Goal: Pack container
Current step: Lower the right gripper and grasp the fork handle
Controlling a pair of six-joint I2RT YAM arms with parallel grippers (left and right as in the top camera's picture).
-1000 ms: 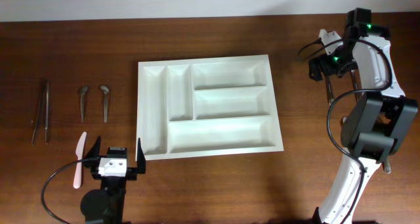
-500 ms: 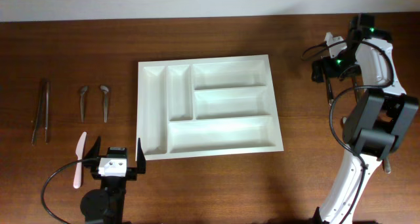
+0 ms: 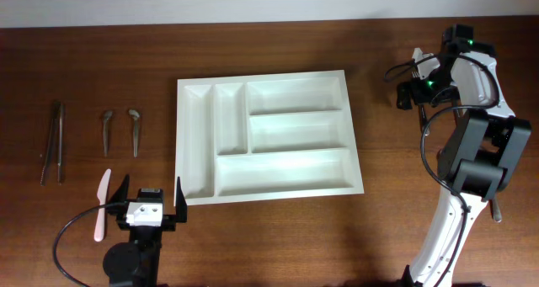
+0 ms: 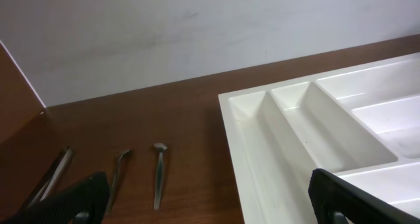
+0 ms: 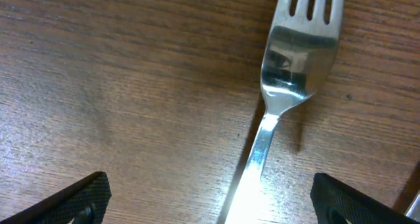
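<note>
**A:** claw state at that frame?

**B:** Both wide. My left claw (image 3: pixel 152 184) had its jaws spread as far as they go and held nothing. My right claw (image 5: pixel 210 207) was the same, fingers far apart and gripping nothing.

**A:** where was the container?

**B:** The container (image 3: pixel 286 173) lay flat on the table (image 3: pixel 379 236), ahead and to the right of my left claw. Its near left corner was just beside that claw's right finger (image 4: pixel 354 201). The two narrow slots were on the side nearest that claw, the three long ones beyond. From my right claw it was well off to the left.

**A:** anything under the right one?

**B:** A fork (image 5: pixel 289 60), flat on the wood. Tines were ahead of the claw and the handle ran back between the two fingers, apart from both.

**A:** loose items by the left?

**B:** One spoon (image 3: pixel 107 129) and a second spoon (image 3: pixel 135 129) lay ahead-left of my left claw, side by side and not touching. Long metal pieces (image 3: pixel 52 142) lay farther left; couldn't tell what kind. A pale knife (image 3: pixel 102 186) was just left of the claw's left finger.
</note>
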